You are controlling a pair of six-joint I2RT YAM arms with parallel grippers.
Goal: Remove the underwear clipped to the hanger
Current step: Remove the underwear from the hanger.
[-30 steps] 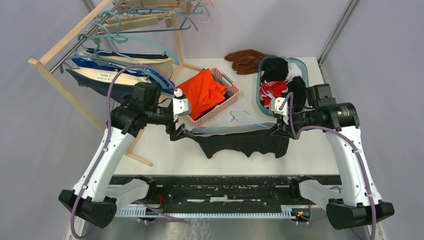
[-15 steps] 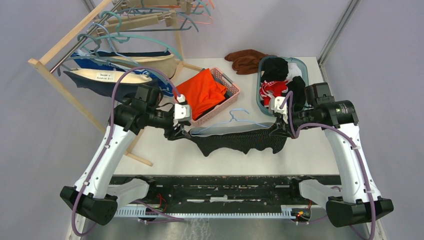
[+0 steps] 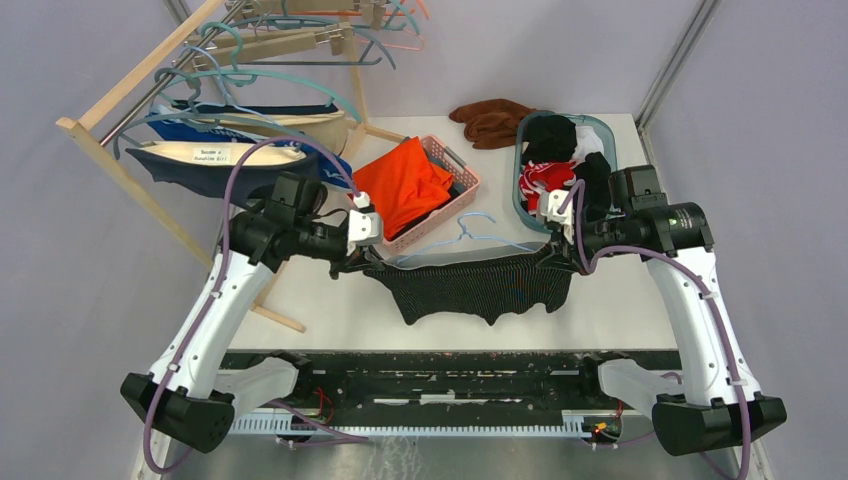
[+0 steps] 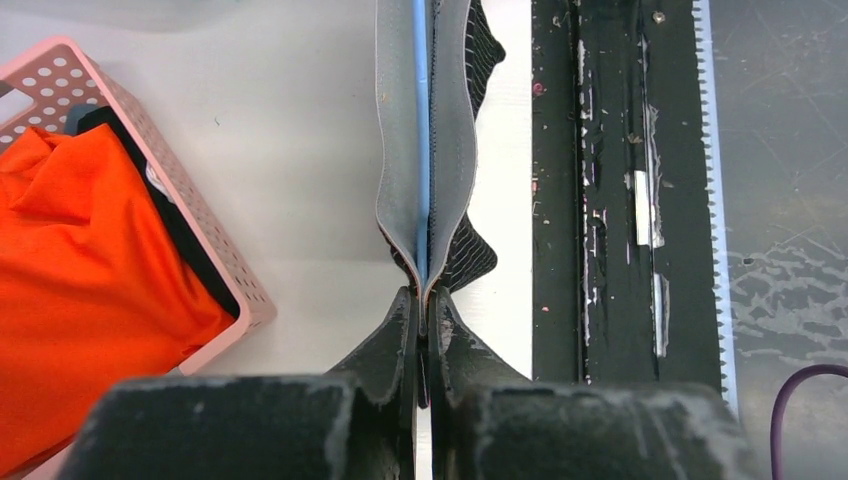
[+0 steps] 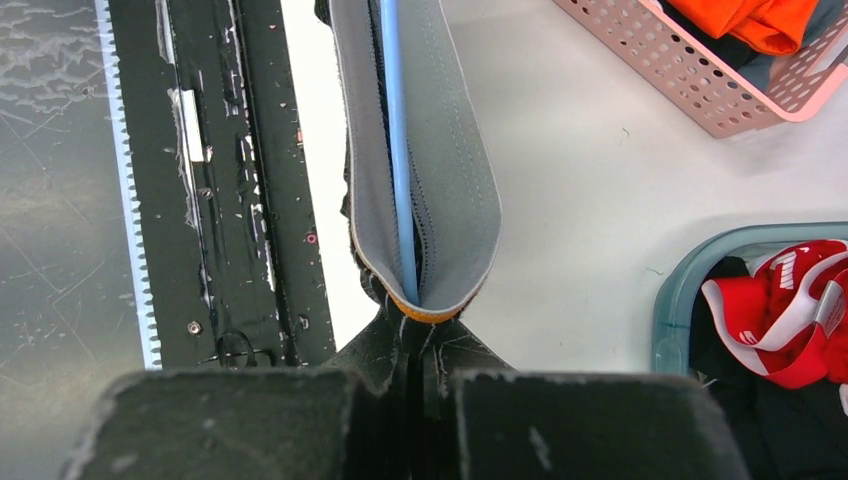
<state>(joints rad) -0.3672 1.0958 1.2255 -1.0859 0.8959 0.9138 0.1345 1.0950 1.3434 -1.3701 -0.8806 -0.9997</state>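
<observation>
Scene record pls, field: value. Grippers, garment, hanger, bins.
left gripper: jaws shut on the left end of the underwear
right gripper: jaws shut on the underwear's right end
underwear: dark, striped, stretched between both grippers
hanger: light blue, bar inside the waistband
pink basket: holds orange garment
teal bin: holds clothes

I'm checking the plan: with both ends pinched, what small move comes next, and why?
Probably ease both arms toward the near edge to tug it free. The left fingers and right fingers are shut on the ends of the underwear, while the blue hanger runs inside it.
</observation>
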